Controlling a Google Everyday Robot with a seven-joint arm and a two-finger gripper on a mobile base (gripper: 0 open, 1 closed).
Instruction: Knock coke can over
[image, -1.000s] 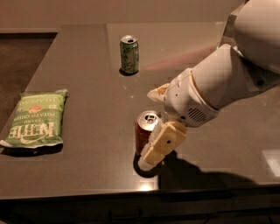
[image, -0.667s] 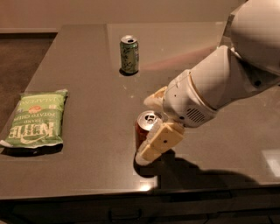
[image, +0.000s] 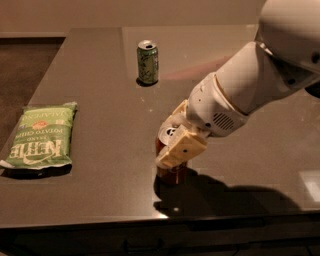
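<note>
The dark surface (image: 100, 90) takes up nearly the whole shot. The big white arm (image: 260, 85) comes down over it from the upper right.

Next biggest is the green kettle chip bag (image: 42, 136), lying flat well off to the left. It hasn't budged in the last second.

Then the hand (image: 169, 137), down near the front edge of the surface. It's closing on the coke can (image: 172, 172). One cream finger (image: 181, 147) lies across the can's front and the other sits behind the silver top. I honestly can't say if it's squeezing, but it looks like it's taking hold.

The green can (image: 148, 62) stands upright near the back, well apart from all this, same as before.

What's changed is pretty small. Over the last second the front finger has crept up and a bit leftward across the coke can, so it now covers the upper half and only the red base shows under it.

The can itself still looks upright in about the same spot, so no knock yet. My guess is that the hand is closing to grip the can, not to give it a sideways shove.
</note>
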